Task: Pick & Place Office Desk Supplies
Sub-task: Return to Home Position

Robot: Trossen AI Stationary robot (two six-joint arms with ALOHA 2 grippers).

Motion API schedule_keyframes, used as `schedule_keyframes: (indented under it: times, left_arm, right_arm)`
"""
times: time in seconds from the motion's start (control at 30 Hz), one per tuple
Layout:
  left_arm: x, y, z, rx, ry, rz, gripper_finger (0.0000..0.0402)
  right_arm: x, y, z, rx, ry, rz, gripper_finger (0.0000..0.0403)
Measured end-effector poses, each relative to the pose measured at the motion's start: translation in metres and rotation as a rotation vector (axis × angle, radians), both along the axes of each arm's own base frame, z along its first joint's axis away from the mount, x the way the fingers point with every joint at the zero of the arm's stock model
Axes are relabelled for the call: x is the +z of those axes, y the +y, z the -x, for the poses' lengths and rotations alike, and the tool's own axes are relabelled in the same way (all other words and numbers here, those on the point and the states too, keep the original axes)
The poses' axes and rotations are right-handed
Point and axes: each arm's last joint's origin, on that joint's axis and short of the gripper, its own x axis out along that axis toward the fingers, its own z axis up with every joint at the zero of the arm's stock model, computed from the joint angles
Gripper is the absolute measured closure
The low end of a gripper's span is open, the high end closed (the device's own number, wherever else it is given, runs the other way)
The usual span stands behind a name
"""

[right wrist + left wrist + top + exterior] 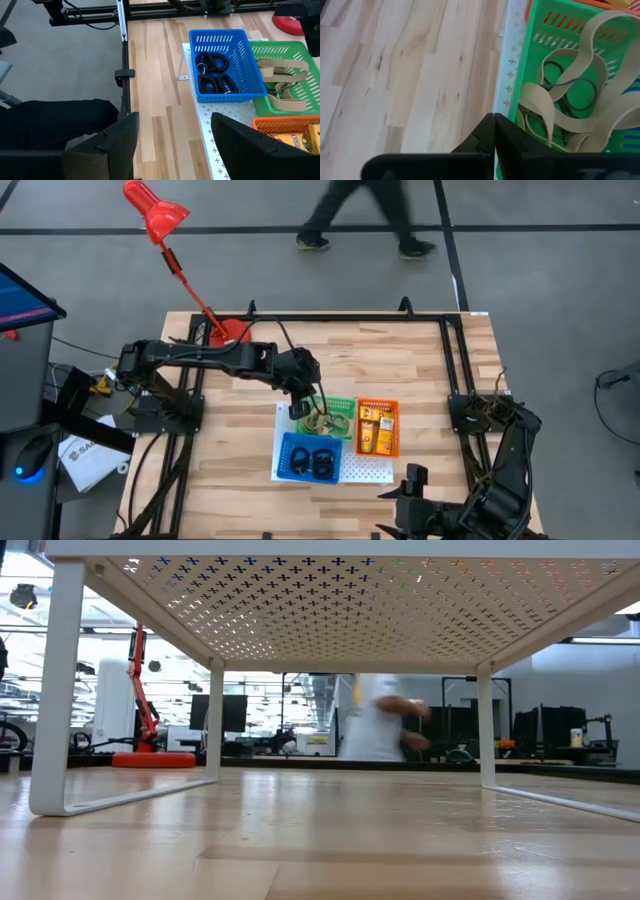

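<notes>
Your supplies sit sorted in three bins on the white shelf (365,470) at mid-bench. Wide tan bands (580,100) fill the green bin (340,402) at far left, with a thin black loop (570,92) among them. Black coiled loops (215,75) lie in the blue bin (308,457), near left. Yellow-orange blocks (375,430) fill the orange bin (379,427) on the right. The left jaws are pressed together, empty, over the green bin's left edge. The right jaws gape wide, empty, at the bench's (400,360) near right corner. From the right wrist you get the orange bin cut off. From bench level you see the shelf's underside and a blurred person (375,720) beyond.
</notes>
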Motion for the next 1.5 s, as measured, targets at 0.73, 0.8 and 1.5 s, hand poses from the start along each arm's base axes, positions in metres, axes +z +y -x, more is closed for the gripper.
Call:
schedule_keyframes:
  times: [0.73, 0.8, 1.5]
  left_arm:
    - [0.030, -0.006, 0.184, 0.301, -0.299, -0.129, 0.0402]
    - [0.012, -0.019, 0.191, 0.185, -0.487, -0.023, 0.0401]
    - [-0.093, -0.037, 0.244, -0.366, -1.014, -0.029, 0.0401]
  right_arm:
    - [0.001, 0.000, -0.001, -0.004, -0.031, 0.030, 0.0158]
    - [0.001, 0.000, -0.001, -0.006, -0.036, 0.028, 0.0158]
    - [0.012, -0.002, -0.025, 0.004, -0.141, -0.034, 0.0158]
